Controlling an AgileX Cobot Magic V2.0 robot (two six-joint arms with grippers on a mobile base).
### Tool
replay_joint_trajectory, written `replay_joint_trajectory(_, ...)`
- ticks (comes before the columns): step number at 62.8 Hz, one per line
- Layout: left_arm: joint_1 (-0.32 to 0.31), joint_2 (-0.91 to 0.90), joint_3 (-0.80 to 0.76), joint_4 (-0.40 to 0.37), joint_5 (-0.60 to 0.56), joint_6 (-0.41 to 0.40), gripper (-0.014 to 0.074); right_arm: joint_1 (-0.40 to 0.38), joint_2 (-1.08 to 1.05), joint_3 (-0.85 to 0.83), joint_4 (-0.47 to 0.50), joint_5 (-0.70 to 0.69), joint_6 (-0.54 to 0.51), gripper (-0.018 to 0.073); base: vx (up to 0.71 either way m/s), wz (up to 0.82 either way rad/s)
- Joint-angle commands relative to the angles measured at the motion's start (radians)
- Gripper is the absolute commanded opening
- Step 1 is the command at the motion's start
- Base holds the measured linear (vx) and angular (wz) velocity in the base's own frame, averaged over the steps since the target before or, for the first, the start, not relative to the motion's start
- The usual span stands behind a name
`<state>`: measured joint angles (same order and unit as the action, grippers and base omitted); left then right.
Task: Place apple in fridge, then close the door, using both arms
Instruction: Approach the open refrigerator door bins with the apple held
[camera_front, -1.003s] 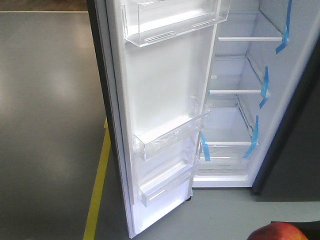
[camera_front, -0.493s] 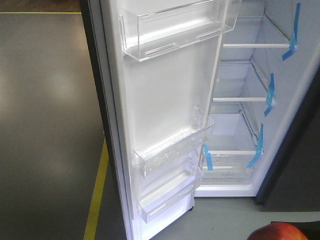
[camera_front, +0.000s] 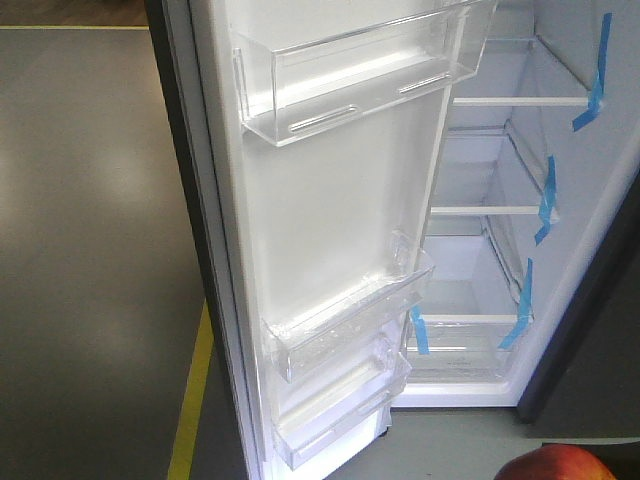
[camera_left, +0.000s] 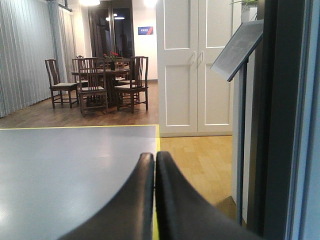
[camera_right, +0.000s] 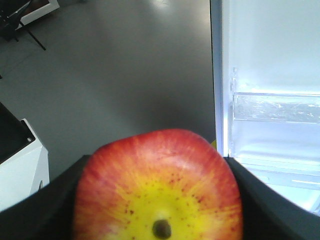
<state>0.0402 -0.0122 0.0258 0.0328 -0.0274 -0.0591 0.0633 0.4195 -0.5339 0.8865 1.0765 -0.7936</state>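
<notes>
Left hand (camera_left: 154, 156): clenched, fingers pressing together, gripping nothing. It is pointing out over grey floor toward a dining set (camera_left: 97, 82) far beyond it; a dark upright edge, possibly the fridge side, is standing just to its right, but I cannot tell for sure.

Door (camera_front: 330, 210): hanging wide open, white lining facing the front camera, with a clear upper bin (camera_front: 350, 80) and lower bin (camera_front: 345, 325) showing empty.

Fridge (camera_front: 595, 260): cavity is lying open ahead of the right hand, glass shelf (camera_front: 490, 210) bare, blue tape strip (camera_front: 546, 200) marking the right wall.

Right hand (camera_right: 156, 165): grasping the apple (camera_right: 157, 185). The black fingers (camera_right: 45, 210) are pinching it from both sides, stem dimple facing the wrist camera. In the front view the apple (camera_front: 575, 463) is peeking in at the bottom edge, well short of the shelves.

Step in hand, by my reading: carrying the apple to a shelf. To do it well:
- Be steering right of the door's bins, which are sitting ahead-right of the hand in the wrist view.
- Be holding the grip firm; round skin is likely to slip.
- Be bringing the fruit fully over the glass before letting go.
- Be sparing the left hand for the door edge.
</notes>
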Motion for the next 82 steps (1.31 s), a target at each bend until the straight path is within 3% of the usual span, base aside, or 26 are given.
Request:
replay_joint_trajectory(1,-0.001,-0.013,0.021,-0.010,-0.071,-0.009,-0.0006,-0.001,0.007,-0.027,0.058,-0.037,-0.009,0.0419,0.07,0.00)
replay_joint_trajectory(82,-0.001,-0.013,0.021,-0.010,-0.071,-0.009,-0.0006,-0.001,0.007,-0.027,0.058,-0.034,-0.009,0.0419,0.05,0.00)
